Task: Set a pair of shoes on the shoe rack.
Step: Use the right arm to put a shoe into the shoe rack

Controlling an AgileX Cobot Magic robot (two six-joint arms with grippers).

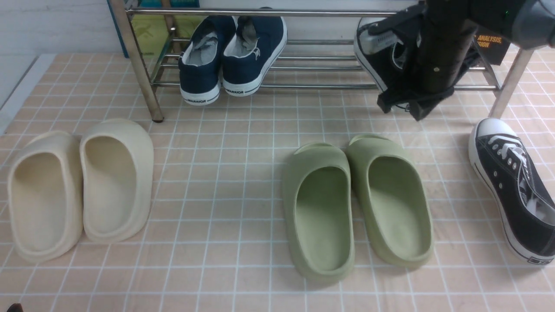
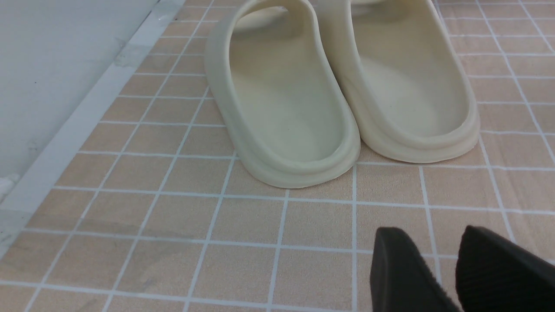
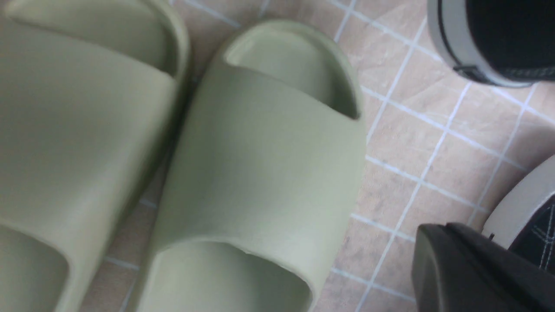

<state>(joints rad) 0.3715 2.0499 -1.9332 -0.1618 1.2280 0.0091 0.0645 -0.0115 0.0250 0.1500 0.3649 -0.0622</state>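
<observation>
A chrome shoe rack (image 1: 282,12) stands along the back edge of a pink tiled surface (image 1: 217,173). One black sneaker (image 1: 383,69) sits on the rack's right end, partly hidden by the right arm. The other black sneaker (image 1: 511,186) lies at the surface's right edge, toe toward the rack. The right tool (image 1: 403,108) hangs just in front of the rack, closed, with nothing seen in it. The left tool (image 2: 429,242), near the front-left corner, is narrowly parted beside cream slippers (image 2: 338,95).
</observation>
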